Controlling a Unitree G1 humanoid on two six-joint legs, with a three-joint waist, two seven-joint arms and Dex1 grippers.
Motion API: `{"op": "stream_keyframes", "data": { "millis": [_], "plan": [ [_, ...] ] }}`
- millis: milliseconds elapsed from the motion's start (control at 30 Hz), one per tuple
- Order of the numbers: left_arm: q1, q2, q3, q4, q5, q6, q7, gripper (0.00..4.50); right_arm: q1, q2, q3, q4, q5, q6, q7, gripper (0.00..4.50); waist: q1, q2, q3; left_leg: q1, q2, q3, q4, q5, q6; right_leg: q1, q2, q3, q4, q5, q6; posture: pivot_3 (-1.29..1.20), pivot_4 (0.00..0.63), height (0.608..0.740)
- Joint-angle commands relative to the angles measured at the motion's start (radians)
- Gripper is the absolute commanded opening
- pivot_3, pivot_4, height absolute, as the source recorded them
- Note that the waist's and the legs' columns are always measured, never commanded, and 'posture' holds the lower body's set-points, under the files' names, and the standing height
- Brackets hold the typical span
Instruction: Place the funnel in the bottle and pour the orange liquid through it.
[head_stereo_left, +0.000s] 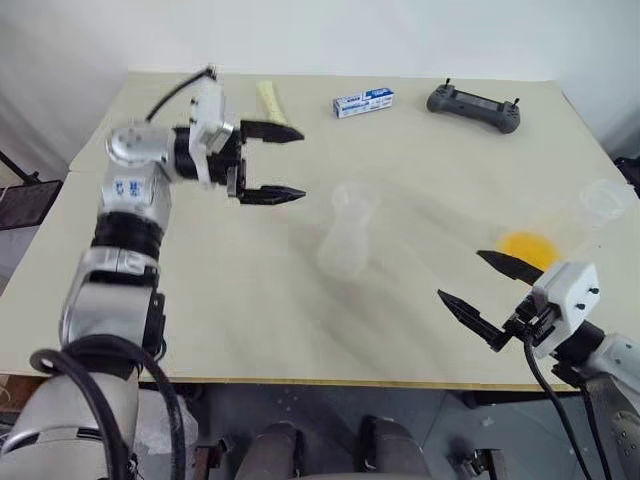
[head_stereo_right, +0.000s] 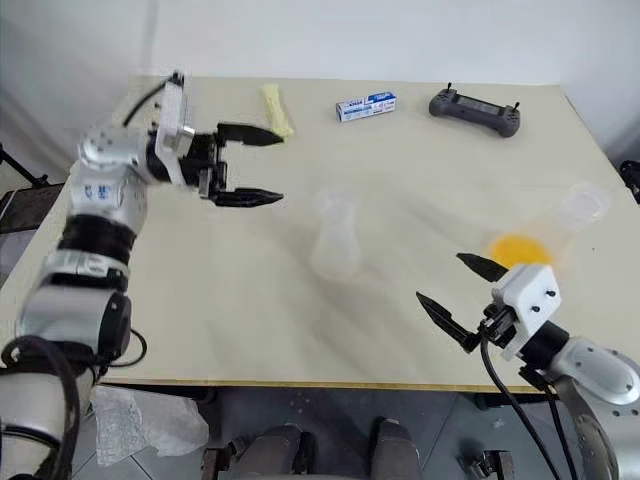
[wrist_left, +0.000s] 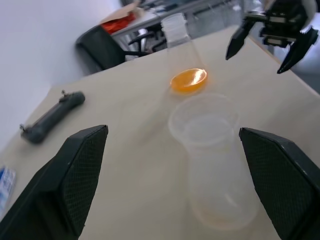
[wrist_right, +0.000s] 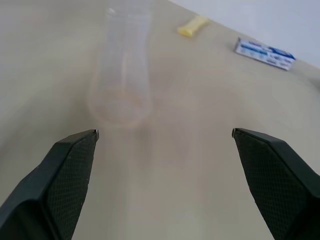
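there, bottle (head_stereo_left: 347, 236) mid-table (head_stereo_left: 250, 330), apart from both open grippers

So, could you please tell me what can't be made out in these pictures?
- Funnel: whether one sits in the bottle is unclear; in the eye views the clear neck blends into the table.
- Box: print too small to read, eye views.
- Orange liquid: its clear vessel's outline fades.
- Controller: buttons too small.

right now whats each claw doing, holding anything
left claw: open, holding nothing
right claw: open, holding nothing
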Motion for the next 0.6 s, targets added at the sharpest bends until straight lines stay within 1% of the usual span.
{"op": "stream_keyframes", "data": {
  "millis": [33,67,133,267,300,367,467,600],
  "plan": [
    [0.235,0.03,0.05,-0.24,-0.021,0.133,0.099,4.46,0.076,0.083,-0.083,-0.102,0.014,0.072,-0.159,4.5,-0.001,0.002,-0.001,0.001,0.0,0.0,-0.001,0.0,0.0,0.0,0.0,0.001,0.0,0.0,0.0,0.0,0.15,0.74],
    [0.304,0.027,0.058,-0.3,-0.027,0.15,0.114,4.46,0.097,0.111,-0.101,-0.122,0.034,0.096,-0.196,4.5,-0.001,0.002,-0.001,0.002,0.0,0.0,-0.001,0.0,0.0,0.0,0.0,0.001,0.002,0.0,0.0,0.0,0.15,0.74],
    [0.394,0.012,0.078,-0.381,-0.041,0.187,0.153,4.46,0.124,0.15,-0.125,-0.151,0.049,0.115,-0.243,4.5,-0.001,0.002,-0.001,0.001,0.0,-0.001,-0.001,0.0,-0.001,-0.001,0.0,0.002,0.003,0.0,0.0,0.0,0.15,0.74],
    [0.496,-0.047,0.126,-0.473,-0.086,0.206,0.22,4.46,0.157,0.204,-0.152,-0.186,0.035,0.116,-0.313,4.5,0.013,0.002,-0.001,0.0,-0.001,-0.002,0.003,0.0,0.0,0.001,-0.001,0.003,0.002,0.0,0.0,0.0,0.15,0.74],
    [0.515,-0.065,0.138,-0.49,-0.103,0.206,0.224,4.46,0.158,0.215,-0.159,-0.188,0.029,0.115,-0.33,4.5,0.015,0.002,-0.001,0.001,-0.001,-0.002,0.003,0.0,0.0,0.001,-0.001,0.004,0.002,0.0,0.0,0.0,0.15,0.74],
    [0.556,-0.07,0.133,-0.531,-0.114,0.233,0.207,4.46,0.146,0.232,-0.18,-0.174,0.023,0.118,-0.37,4.5,0.012,0.002,-0.002,0.002,-0.002,-0.002,0.003,0.0,-0.001,0.002,0.0,0.005,0.002,0.0,0.0,0.0,0.15,0.74],
    [0.6,-0.065,0.118,-0.586,-0.123,0.277,0.186,4.46,0.107,0.226,-0.203,-0.122,0.013,0.119,-0.402,4.5,0.001,0.003,-0.002,0.004,-0.002,0.0,0.0,0.0,-0.001,0.001,0.0,0.006,0.003,0.0,0.0,0.0,0.15,0.74],
    [0.629,-0.071,0.122,-0.606,-0.124,0.275,0.173,4.46,0.013,0.184,-0.237,-0.02,0.015,0.132,-0.424,4.5,-0.002,0.003,-0.002,0.006,-0.001,0.003,-0.001,0.0,-0.001,0.002,0.001,0.007,0.003,0.0,0.0,0.0,0.15,0.74]
  ]
}}
